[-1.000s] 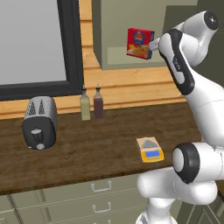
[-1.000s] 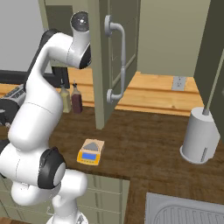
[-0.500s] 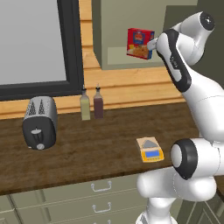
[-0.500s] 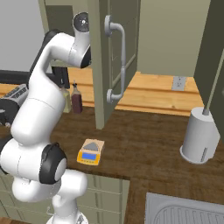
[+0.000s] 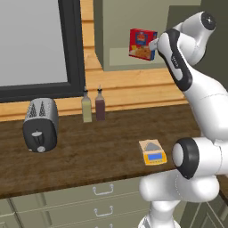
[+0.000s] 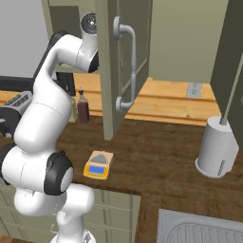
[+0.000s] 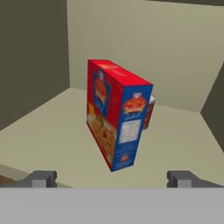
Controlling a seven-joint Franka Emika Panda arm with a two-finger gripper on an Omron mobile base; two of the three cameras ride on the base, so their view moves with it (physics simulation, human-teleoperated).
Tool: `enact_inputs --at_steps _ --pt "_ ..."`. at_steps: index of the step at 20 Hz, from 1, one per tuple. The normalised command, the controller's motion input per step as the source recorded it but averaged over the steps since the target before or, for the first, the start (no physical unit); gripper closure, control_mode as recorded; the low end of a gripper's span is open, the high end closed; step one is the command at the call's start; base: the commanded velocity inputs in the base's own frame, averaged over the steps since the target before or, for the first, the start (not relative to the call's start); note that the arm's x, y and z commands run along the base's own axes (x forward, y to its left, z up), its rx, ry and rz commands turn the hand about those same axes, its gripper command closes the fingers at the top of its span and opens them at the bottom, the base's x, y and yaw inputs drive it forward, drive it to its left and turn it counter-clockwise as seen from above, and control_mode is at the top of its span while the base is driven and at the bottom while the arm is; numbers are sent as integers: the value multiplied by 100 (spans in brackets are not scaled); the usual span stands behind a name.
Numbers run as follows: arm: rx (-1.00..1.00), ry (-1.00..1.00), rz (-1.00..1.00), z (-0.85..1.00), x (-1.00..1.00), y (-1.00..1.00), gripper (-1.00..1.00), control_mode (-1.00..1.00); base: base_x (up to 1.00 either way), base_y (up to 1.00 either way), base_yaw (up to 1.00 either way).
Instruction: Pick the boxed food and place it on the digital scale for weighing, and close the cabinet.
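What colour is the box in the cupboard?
The box is red, with a yellow-orange food picture on its front and a blue bottom edge. The hand view shows it best.

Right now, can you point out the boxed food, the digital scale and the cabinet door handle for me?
boxed food [image 7: 118, 116], hand view, on its narrow side panel.
digital scale [image 5: 152, 152], left base view, between grey plate and blue display.
cabinet door handle [image 6: 131, 66], right base view, on the vertical metal bar.

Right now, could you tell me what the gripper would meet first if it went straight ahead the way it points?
Most likely the box, standing tilted on the cabinet shelf dead ahead of the open gripper. A can sits behind it. How far off the box is can't be judged.
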Motion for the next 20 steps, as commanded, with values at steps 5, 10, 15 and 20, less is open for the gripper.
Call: enact_inputs --at_steps 5,10,15,20 --pt "0 0 0 0 8 0 -100 -100 0 0 0" --pt "0 0 0 0 11 0 -100 -100 0 0 0" --pt "0 0 0 0 9 0 -100 -100 0 0 0" --pt "0 0 0 -1 10 0 -100 -100 0 0 0"
